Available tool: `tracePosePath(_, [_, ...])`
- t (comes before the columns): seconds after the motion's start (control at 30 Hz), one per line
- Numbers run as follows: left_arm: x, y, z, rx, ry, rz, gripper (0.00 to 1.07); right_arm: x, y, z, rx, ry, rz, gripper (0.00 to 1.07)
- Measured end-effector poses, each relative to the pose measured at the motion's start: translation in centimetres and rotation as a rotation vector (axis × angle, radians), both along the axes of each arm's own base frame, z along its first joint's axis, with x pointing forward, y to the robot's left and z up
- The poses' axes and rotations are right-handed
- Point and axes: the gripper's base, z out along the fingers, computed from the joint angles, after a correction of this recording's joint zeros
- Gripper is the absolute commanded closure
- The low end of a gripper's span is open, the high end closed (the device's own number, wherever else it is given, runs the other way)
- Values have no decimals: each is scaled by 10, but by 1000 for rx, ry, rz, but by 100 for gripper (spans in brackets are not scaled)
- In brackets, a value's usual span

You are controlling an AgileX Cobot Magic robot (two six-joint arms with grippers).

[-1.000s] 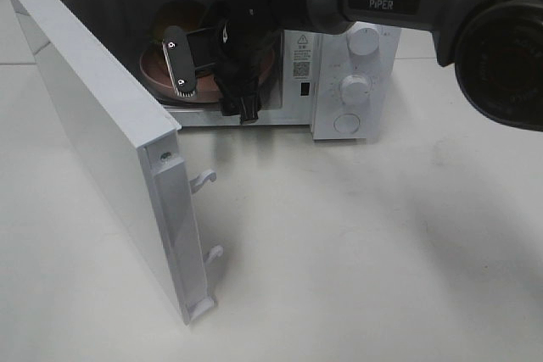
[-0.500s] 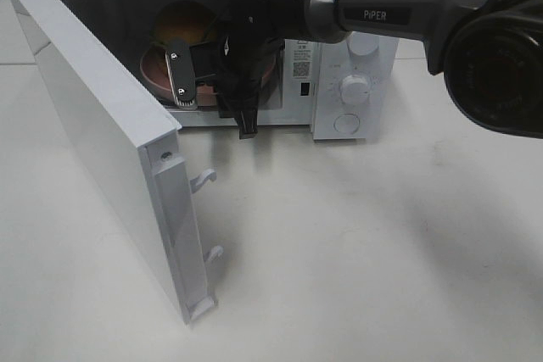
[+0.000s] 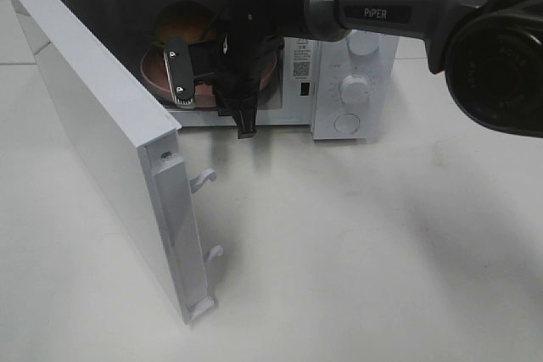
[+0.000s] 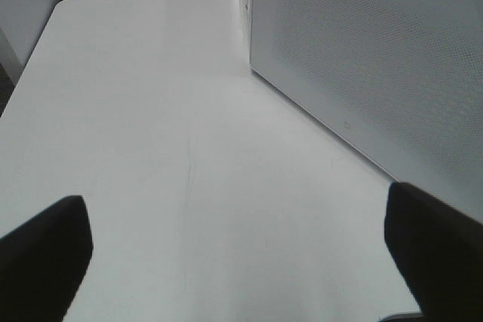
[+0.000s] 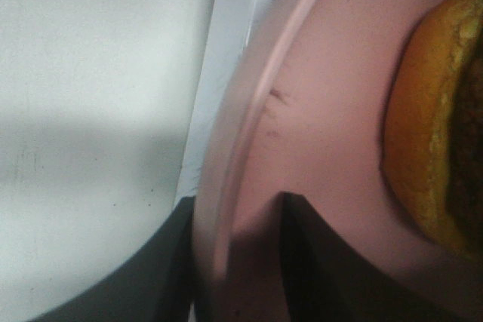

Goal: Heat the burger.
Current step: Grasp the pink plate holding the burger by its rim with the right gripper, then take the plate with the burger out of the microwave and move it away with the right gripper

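One microwave (image 3: 254, 48) w/ door (image 3: 102, 137) swung wide, on a white surface (image 3: 356, 243). Inside it: one pink plate (image 5: 317, 133) holding one burger (image 3: 182, 21). Right hand (image 3: 204, 82) reaches into the microwave's mouth, fingers (image 5: 324, 262) pinching the plate's front rim. Left hand (image 4: 238, 250), fingers spread, hovers over the surface just beside the microwave door's outer face.

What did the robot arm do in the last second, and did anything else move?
The right end effector closed its fingers onto the rim of the pink plate, one finger each side. The plate, with the burger on it, stayed in about the same place in the microwave. The microwave door stayed swung open. The left end effector is open above bare table.
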Motion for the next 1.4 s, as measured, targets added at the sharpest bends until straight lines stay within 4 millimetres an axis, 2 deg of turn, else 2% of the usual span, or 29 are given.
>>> tracePosePath(0.33, [0, 0, 0, 0, 0, 0, 9, -1, 0, 4, -1, 1, 2, 107])
tracePosePath(0.43, [0, 0, 0, 0, 0, 0, 9, 1, 0, 11, -2, -46, 18, 107])
tracePosePath(0.5, [0, 0, 0, 0, 0, 0, 9, 2, -1, 22, 3, -74, 21, 107])
tracePosePath(0.73, [0, 0, 0, 1, 0, 1, 9, -3, -5, 23, -19, -68, 43, 107])
tracePosePath(1.17, [0, 0, 0, 1, 1, 1, 9, -26, -18, 19, -23, -125, 115, 107])
tracePosePath(1.4, [0, 0, 0, 1, 1, 1, 9, -46, -30, 15, -21, -161, 157, 107])
